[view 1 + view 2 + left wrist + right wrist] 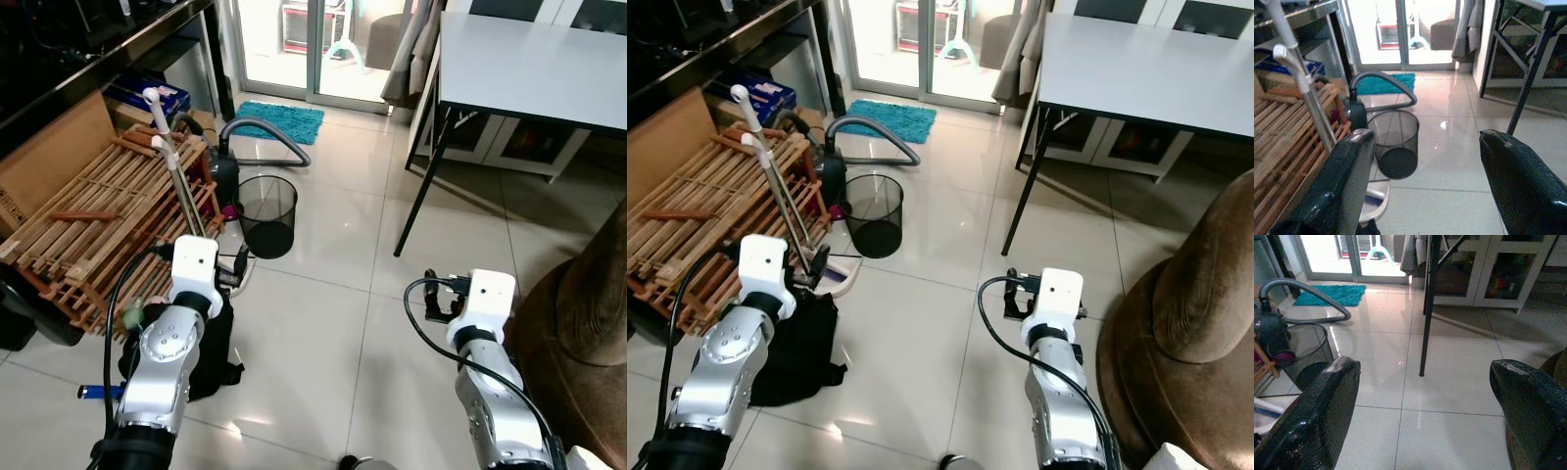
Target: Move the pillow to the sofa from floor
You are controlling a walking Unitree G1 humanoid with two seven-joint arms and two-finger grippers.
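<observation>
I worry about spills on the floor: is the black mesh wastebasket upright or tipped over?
Upright. The black mesh wastebasket stands on the floor tiles, open rim facing up, beside the vacuum cleaner.

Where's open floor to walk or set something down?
Bare pale floor tiles run between the black mesh wastebasket, the grey table's black leg and the brown sofa. It is crowded on the robot's left: wooden slatted rack, mop, dark vacuum cleaner.
</observation>
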